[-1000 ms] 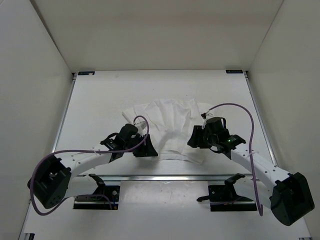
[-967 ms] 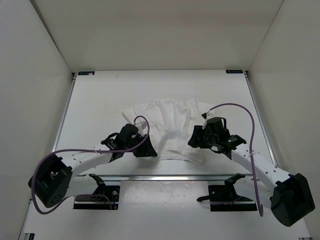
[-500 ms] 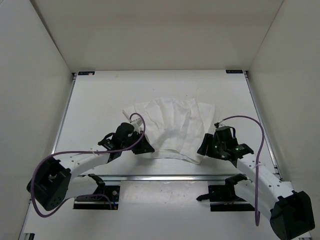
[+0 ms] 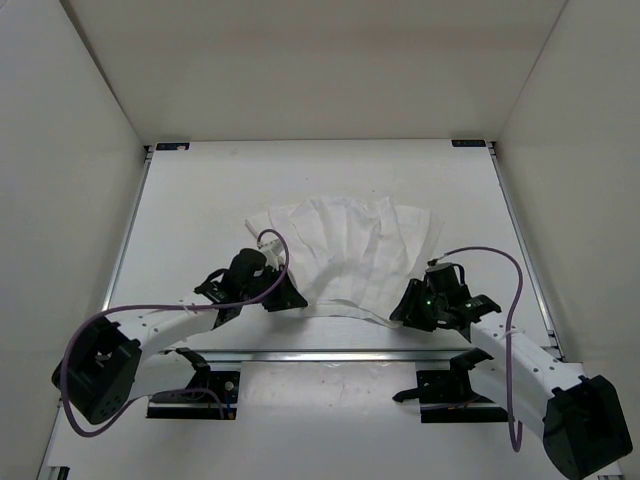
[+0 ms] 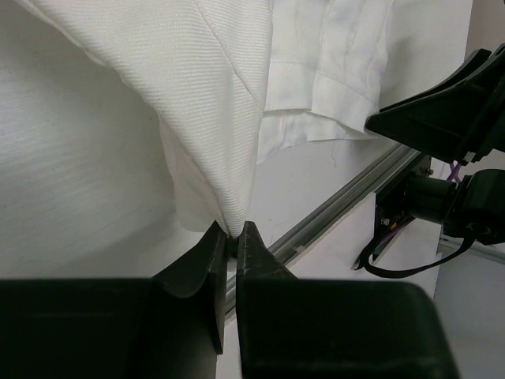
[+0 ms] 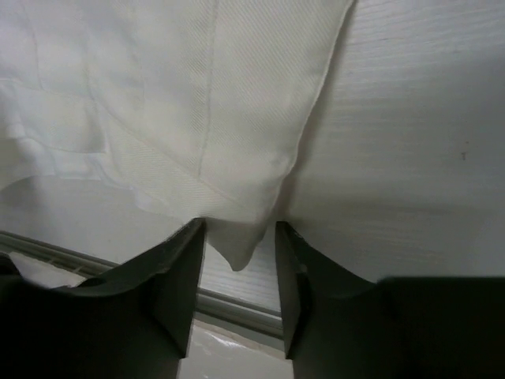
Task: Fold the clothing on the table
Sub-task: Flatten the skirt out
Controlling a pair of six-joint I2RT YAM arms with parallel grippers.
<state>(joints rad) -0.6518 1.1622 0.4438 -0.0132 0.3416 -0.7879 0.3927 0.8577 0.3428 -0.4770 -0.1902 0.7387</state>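
The clothing [image 4: 350, 250] lies spread in the middle of the table [image 4: 200, 190], its hem toward the near edge. The left gripper [image 5: 232, 234] is pinched narrow on the near-left corner. The right gripper [image 6: 237, 237] stands wide astride the near-right corner (not yet closed on it). The rest of the cloth lies beyond both grippers, toward the far side.

Count: 1 piece of white clothing [image 4: 350, 255] on 1 worktop [image 4: 200, 190].
2 arms of mine: left arm [image 4: 170, 322], right arm [image 4: 520, 350].
2 hands: left hand [image 5: 231, 235], right hand [image 6: 237, 237], with 2 fingers [image 5: 201, 268] on each.
2 purple cables [image 4: 150, 306], 1 per arm.
2 black corner brackets [image 4: 172, 146] seen at the far edge.
2 black mounts [image 4: 455, 385] at the near edge.
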